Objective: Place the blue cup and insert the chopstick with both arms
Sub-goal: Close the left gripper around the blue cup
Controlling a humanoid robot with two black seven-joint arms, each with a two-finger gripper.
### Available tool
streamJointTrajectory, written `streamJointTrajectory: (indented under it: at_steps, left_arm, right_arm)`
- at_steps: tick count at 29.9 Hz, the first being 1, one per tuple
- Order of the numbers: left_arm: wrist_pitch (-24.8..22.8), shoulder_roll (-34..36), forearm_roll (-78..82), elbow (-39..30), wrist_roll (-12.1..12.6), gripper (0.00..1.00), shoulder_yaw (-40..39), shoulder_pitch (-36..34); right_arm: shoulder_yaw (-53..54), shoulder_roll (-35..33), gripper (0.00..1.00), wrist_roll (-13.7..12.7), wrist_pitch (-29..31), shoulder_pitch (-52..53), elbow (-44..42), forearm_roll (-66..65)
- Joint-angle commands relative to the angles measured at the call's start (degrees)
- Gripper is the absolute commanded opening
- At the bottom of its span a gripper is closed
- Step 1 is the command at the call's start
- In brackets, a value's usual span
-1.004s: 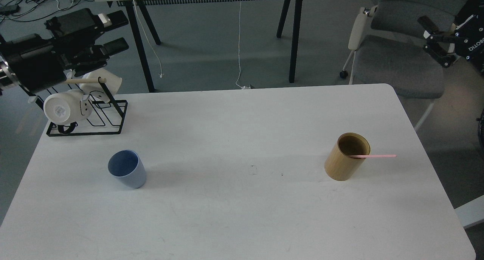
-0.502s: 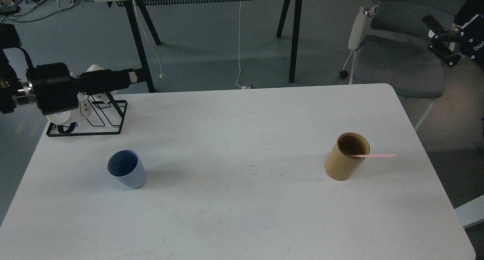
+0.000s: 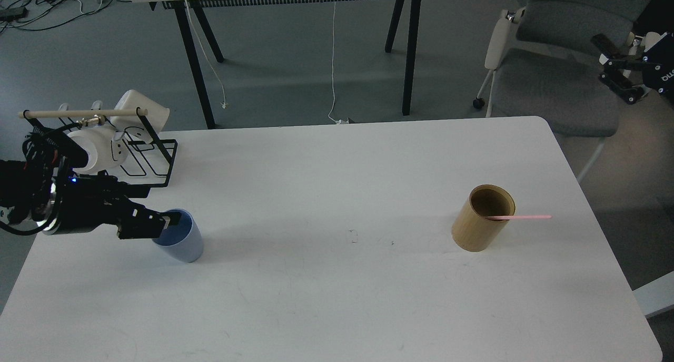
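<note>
- Our left gripper (image 3: 164, 222) hung low over the near-left part of the white rectangular table (image 3: 337, 299), its black tip showing right at the rim of the small pale blue plastic tumbler (image 3: 181, 243).
- The fingers showed as two dark tips from this angle, spread apart, but we could not tell whether they touched the cup.
- The blue tumbler stood upright on the tabletop, leaning slightly in the view, just in front of the black wire mug rack (image 3: 142, 162).
- That rack carried white ceramic mugs (image 3: 105, 146) and a pale wooden rod (image 3: 79, 112) across its top.
- Far across on the right side of the table stood the tan bamboo cylinder holder (image 3: 482, 219), well apart from the blue cup.
- The thin pink chopstick (image 3: 524, 217) rested in that holder, its free end sticking out to the right over the rim.
- Our right gripper (image 3: 616, 59) hovered off the table at the upper right, in front of the grey office chair (image 3: 553, 88), fingers spread apart and holding nothing.
</note>
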Motion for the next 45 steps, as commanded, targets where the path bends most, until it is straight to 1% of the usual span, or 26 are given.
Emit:
streamJointTrajectory:
  at_steps: [1,7,14,19,24,25,27,30,32,36,37,39,40,41,42,43,45]
  left_arm:
    - [0.00,-1.71,0.17,3.31,0.01,1.00,0.17,0.15]
    - [0.00,-7.60,2.80,11.13,0.01,1.00,0.26,0.23]
    - [0.00,-8.32,2.89,12.11,0.01,1.00,0.26,0.32]
    - [0.00,-9.98,2.89,14.48,0.01,0.99,2.02,0.24]
    - [0.00,-11.56,2.80,16.41,0.01,0.93,2.20,0.24]
    - [0.00,-12.00,2.80,16.76,0.01,0.91,2.20,0.24]
    - [0.05,-12.10,2.80,17.38,0.01,0.82,2.20,0.23]
    - [0.58,-12.27,2.80,18.08,0.01,0.63,2.20,0.23]
    - [1.28,-12.53,2.80,18.26,0.01,0.53,2.20,0.15]
    - [1.63,-12.71,2.72,18.44,0.01,0.52,2.20,0.06]
    - [1.63,-12.71,2.72,18.53,0.01,0.50,2.20,0.06]
    - [1.63,-12.80,2.72,18.61,0.01,0.42,2.20,0.06]
    - [1.63,-12.80,2.72,18.61,0.01,0.37,2.20,-0.03]
    - [1.72,-12.80,2.80,18.61,0.01,0.28,2.20,-0.03]
    - [1.72,-12.80,2.80,18.61,0.01,0.13,2.20,-0.03]
    - [1.81,-12.80,2.80,18.61,0.01,0.02,2.20,-0.12]
    - [1.81,-12.71,2.80,18.44,0.01,0.00,2.20,-0.20]
  right_arm:
    - [0.04,-0.01,0.99,-0.09,0.00,0.00,0.00,0.00]
    - [-0.05,-0.01,0.99,0.00,0.00,-0.18,-0.26,0.00]
    - [-0.14,-0.01,0.99,0.00,0.00,-0.62,-0.79,0.00]
    - [-0.14,-0.01,0.99,0.00,0.00,-0.88,-0.79,0.00]
    - [0.04,-0.01,0.99,0.00,0.00,-1.06,-0.79,0.00]
    - [0.04,-0.01,0.99,0.00,0.00,-1.06,-0.79,0.00]
    - [0.04,-0.01,0.99,0.00,0.00,-1.06,-0.79,0.00]
    - [-0.05,-0.01,0.99,0.00,0.00,-1.14,-0.79,0.00]
    - [-0.05,-0.01,0.99,0.00,0.00,-1.15,-0.79,0.00]
    - [-0.05,-0.01,0.99,0.00,0.00,-1.23,-0.79,0.00]
    - [-0.05,-0.01,0.99,0.00,0.00,-1.32,-0.79,0.00]
    - [-0.05,-0.01,0.99,0.00,0.00,-1.32,-0.79,0.00]
    - [-0.05,-0.01,0.99,0.00,0.00,-1.58,-0.79,0.00]
    - [0.04,-0.01,0.99,0.00,0.00,-1.58,-0.79,0.00]
    - [0.04,-0.01,0.99,0.00,0.00,-1.58,-0.79,0.00]
    - [0.04,-0.01,0.99,0.00,0.00,-1.58,-0.79,0.00]
    - [0.04,-0.01,0.99,0.00,0.00,-1.67,-0.79,0.00]
